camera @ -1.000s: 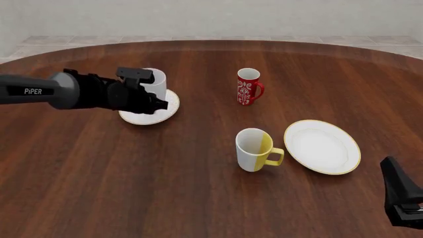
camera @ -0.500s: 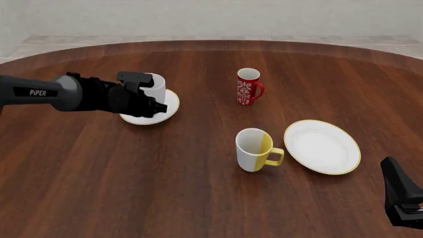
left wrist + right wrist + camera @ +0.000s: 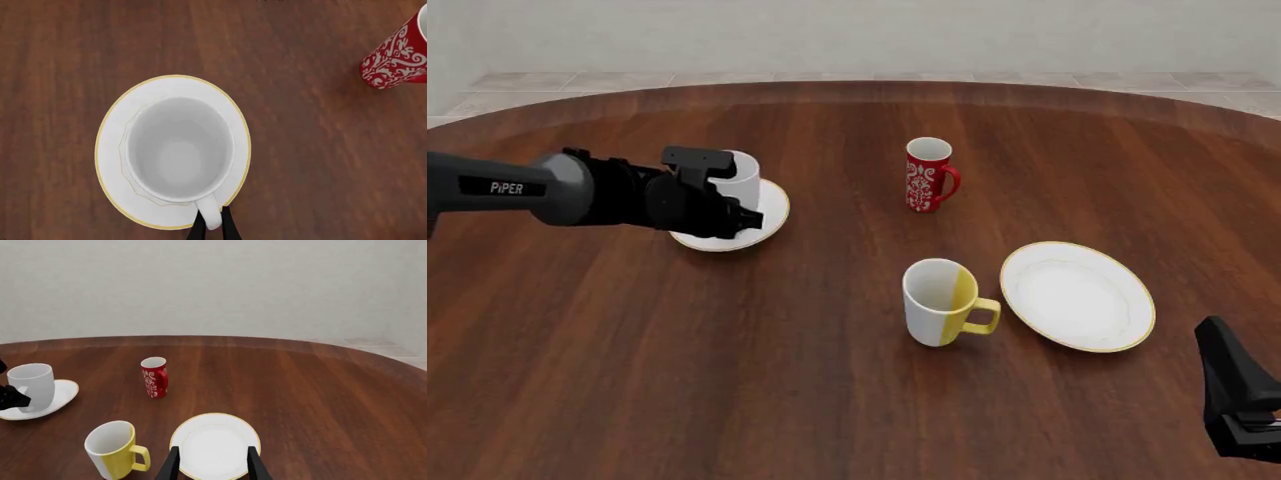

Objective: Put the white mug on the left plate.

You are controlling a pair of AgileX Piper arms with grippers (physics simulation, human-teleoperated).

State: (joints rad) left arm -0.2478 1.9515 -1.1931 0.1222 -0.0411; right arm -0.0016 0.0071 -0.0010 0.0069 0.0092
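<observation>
The white mug (image 3: 179, 150) stands upright on the left plate (image 3: 110, 160), on the worktop's (image 3: 827, 380) far left side. The left claw (image 3: 213, 227) pinches the mug's handle between its fingers. The right claw (image 3: 212, 460) hangs spread wide, empty, to the right of the larger plate (image 3: 215, 442).
</observation>
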